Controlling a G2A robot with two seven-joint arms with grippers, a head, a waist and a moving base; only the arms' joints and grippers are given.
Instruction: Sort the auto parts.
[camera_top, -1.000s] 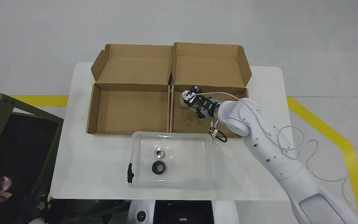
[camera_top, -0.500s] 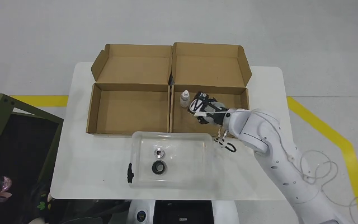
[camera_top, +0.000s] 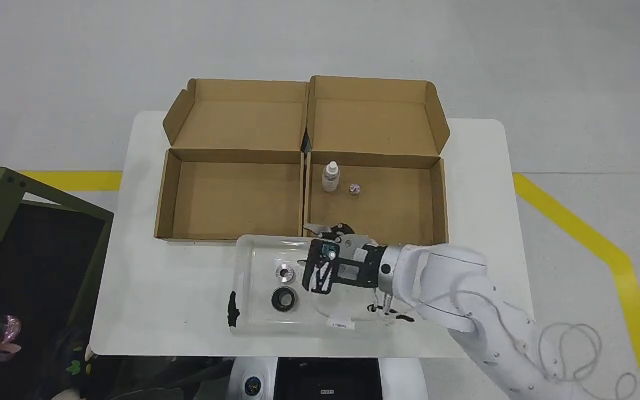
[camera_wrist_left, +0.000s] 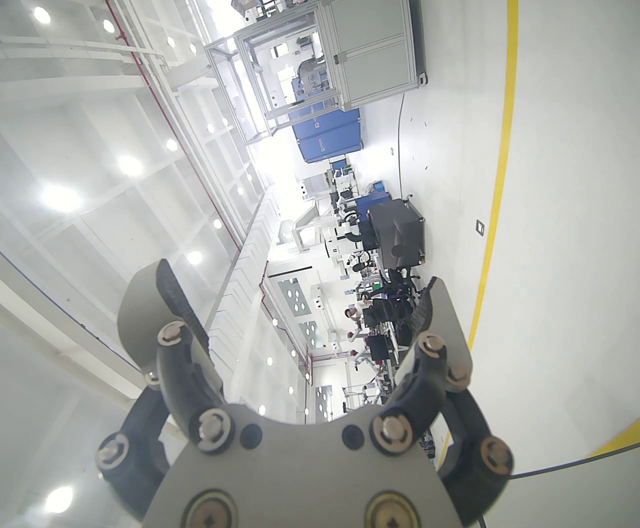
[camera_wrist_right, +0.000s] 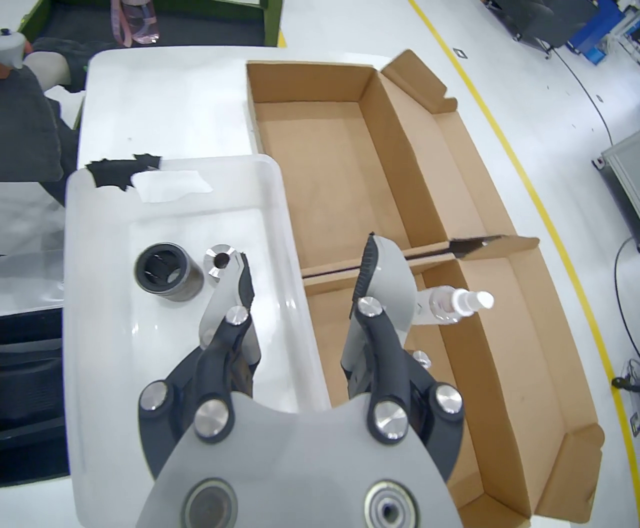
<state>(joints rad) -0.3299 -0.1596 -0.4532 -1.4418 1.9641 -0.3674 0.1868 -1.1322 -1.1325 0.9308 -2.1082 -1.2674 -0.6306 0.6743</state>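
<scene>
Lower centre, above the clear bin (camera_top: 255, 318): right gripper (camera_wrist_right: 307, 257), jaws released, empty, near silver fitting (camera_top: 285, 271). Left gripper (camera_wrist_left: 300, 280) likewise released, empty.

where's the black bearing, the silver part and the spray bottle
black bearing (camera_wrist_right: 175, 285): right wrist view, on its dark outer wall
silver part (camera_wrist_right: 212, 267): right wrist view, on its flat face beside the hole
spray bottle (camera_wrist_right: 435, 305): right wrist view, on its clear body

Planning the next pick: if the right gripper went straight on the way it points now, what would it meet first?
Most likely the small silver part lying in the clear bin, though depth is hard to judge.
</scene>
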